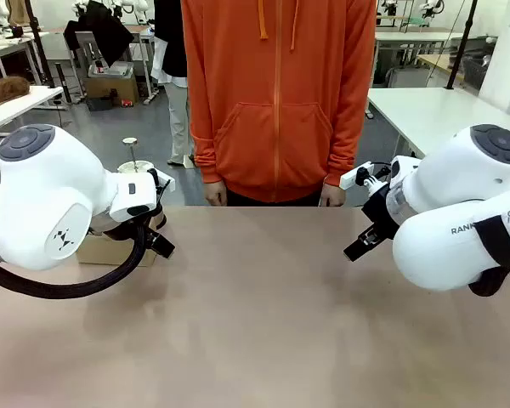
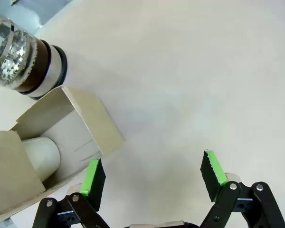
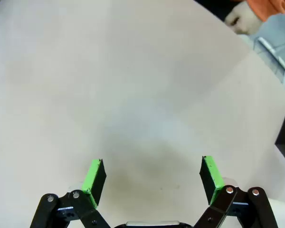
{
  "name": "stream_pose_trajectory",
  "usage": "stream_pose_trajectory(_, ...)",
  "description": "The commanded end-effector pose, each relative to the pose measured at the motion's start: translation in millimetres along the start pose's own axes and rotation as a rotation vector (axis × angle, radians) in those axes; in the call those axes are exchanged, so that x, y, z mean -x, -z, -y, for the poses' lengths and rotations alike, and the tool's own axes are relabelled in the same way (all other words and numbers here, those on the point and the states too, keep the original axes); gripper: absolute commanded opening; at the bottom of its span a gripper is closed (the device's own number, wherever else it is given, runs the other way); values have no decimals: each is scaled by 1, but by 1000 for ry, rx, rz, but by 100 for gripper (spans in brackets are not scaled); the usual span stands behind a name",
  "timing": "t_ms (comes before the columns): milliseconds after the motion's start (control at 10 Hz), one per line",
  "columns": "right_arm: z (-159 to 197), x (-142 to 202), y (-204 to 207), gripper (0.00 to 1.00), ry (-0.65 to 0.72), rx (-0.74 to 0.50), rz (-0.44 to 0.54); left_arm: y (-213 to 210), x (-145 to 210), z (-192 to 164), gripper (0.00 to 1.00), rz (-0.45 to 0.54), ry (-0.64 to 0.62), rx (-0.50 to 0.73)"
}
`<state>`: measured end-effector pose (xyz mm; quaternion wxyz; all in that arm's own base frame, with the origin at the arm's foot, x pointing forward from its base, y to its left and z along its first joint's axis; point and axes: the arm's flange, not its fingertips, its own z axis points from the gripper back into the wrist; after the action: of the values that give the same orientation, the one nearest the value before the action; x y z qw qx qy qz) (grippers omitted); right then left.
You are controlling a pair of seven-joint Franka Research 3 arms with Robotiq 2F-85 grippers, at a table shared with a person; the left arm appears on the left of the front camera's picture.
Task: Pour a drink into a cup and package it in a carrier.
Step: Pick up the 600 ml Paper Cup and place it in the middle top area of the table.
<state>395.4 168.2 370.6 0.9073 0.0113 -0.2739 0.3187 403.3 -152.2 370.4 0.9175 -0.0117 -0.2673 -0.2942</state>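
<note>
We see the drink [image 2: 34, 64], dark brown, inside a glass carafe [image 2: 12, 57] with metal bands, standing at the upper left of the left wrist view. Just beside it sits the brown cardboard carrier [image 2: 92, 124], and a white cup [image 2: 40, 154] is in one of its compartments. In the front view the carrier [image 1: 102, 252] peeks out under the left arm [image 1: 51, 204].

That arm reaches in low from its side, wrist turned inward. Its left claw [image 2: 152, 161] is spread wide and grips nothing. One green pad [image 2: 92, 175] is just beside the carrier's near corner, and we cannot tell whether they touch. The rest of the claw is over bare table [image 2: 190, 71], so the carrier, cup and drink all lie off to one side of it.

Across the table, well apart from these things, the right arm [image 1: 467, 212] is bent in the same low way. Its right claw [image 3: 154, 164] also gapes empty above the table. At the far edge a person [image 1: 276, 93] in an orange hoodie stands with arms hanging, one hand [image 3: 237, 19] by the table's rim.
</note>
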Motion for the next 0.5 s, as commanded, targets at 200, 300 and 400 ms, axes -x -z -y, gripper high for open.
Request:
stream_pose_trajectory(200, 0, 0, 0, 100, 0, 0, 0, 0, 0, 0, 100, 0, 0, 0)
stream_pose_trajectory(300, 0, 0, 0, 100, 0, 0, 0, 0, 0, 0, 100, 0, 0, 0)
stream_pose_trajectory(400, 0, 0, 0, 100, 0, 0, 0, 0, 0, 0, 100, 0, 0, 0)
